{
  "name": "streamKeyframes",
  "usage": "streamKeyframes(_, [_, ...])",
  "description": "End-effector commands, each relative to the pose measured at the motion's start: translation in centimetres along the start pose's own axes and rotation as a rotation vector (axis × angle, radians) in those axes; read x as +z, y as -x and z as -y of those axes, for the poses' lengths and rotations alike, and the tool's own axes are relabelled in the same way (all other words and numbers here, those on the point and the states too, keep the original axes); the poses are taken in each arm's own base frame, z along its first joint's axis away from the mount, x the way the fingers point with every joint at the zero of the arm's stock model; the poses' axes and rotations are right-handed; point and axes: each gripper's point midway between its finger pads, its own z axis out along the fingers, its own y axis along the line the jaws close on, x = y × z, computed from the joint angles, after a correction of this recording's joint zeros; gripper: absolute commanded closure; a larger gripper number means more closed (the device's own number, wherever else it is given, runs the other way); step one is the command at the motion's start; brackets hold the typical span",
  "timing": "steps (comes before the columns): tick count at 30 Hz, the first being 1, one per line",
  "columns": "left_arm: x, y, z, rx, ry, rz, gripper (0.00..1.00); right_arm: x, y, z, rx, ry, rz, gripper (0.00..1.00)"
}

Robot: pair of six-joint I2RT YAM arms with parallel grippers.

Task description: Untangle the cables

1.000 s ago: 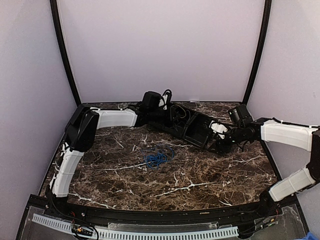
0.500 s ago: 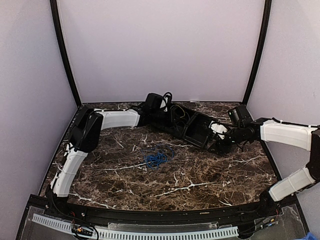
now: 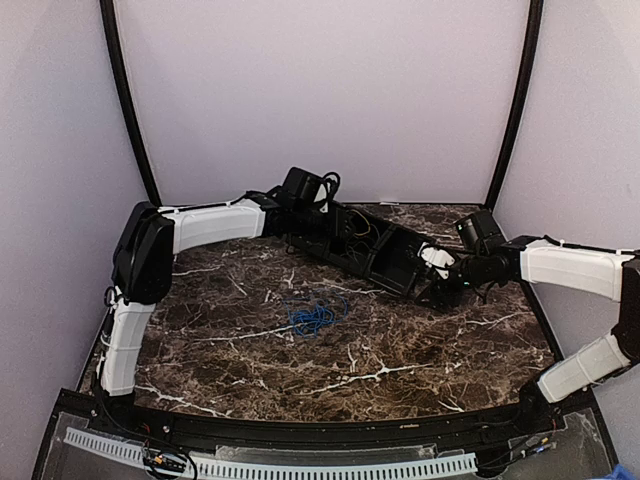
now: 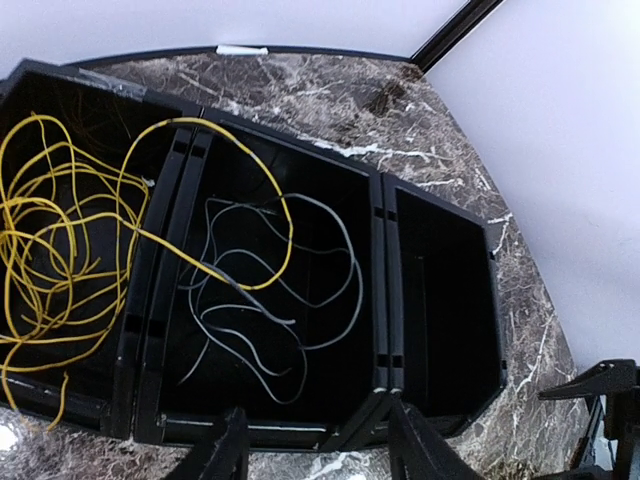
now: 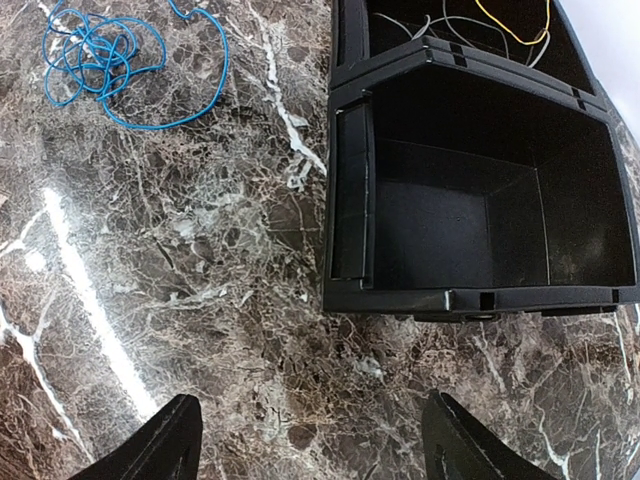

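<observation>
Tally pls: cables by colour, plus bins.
Yellow cable: 1
Grey cable: 1
Blue cable: 1
Black bins: 3
Total: 6

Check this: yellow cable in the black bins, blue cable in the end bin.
Wrong on the blue cable: it lies loose on the table, outside the bins, as the right wrist view shows. The yellow cable is in the bins.

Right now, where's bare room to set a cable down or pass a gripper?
Free: the marble table between the blue cable and the near edge, and the strip between that cable and the empty end bin. That bin is bare too. Crowded: the bins holding the yellow cable and grey cable.
</observation>
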Motion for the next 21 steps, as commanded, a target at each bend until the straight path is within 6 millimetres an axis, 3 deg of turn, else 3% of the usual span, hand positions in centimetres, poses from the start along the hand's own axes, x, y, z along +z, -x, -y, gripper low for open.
streamKeyframes(1, [-5.3,1.8,1.5,0.052,0.01,0.058,0.49,0.0,0.4,0.1,-0.004,0.009,0.009,0.23])
streamKeyframes(2, [-6.5,2.5,2.0,0.063,0.003,0.085,0.49,0.0,0.4,0.1,-0.004,0.008,0.01,0.23])
streamKeyframes(5, [-7.9,1.7,0.7,0.111,0.063,0.103,0.49,-0.1,0.4,0.2,-0.003,0.003,0.012,0.22])
streamKeyframes(6, [-9.0,2.4,0.9,0.143,0.069,0.133,0.49,-0.1,0.4,0.2,-0.003,0.003,0.013,0.22])
streamKeyframes(7, [-9.1,1.6,-0.1,0.155,0.103,0.126,0.49,-0.1,0.5,0.2,-0.002,0.004,0.015,0.22])
streamKeyframes(8, [-10.2,2.2,0.4,0.195,0.098,0.153,0.49,-0.1,0.5,0.2,-0.002,0.005,0.015,0.22])
streamKeyframes(13, [-13.0,-0.5,-0.5,0.326,0.11,0.132,0.49,-0.3,0.9,0.5,-0.008,-0.013,0.028,0.22])
streamKeyframes(17, [-13.2,-2.7,-1.6,0.429,0.125,0.091,0.49,-0.8,2.0,1.2,-0.021,-0.037,0.056,0.22])
streamKeyframes(21, [-11.0,-1.6,-3.7,0.527,0.219,0.054,0.52,-1.1,3.3,1.7,-0.03,-0.044,0.079,0.23])
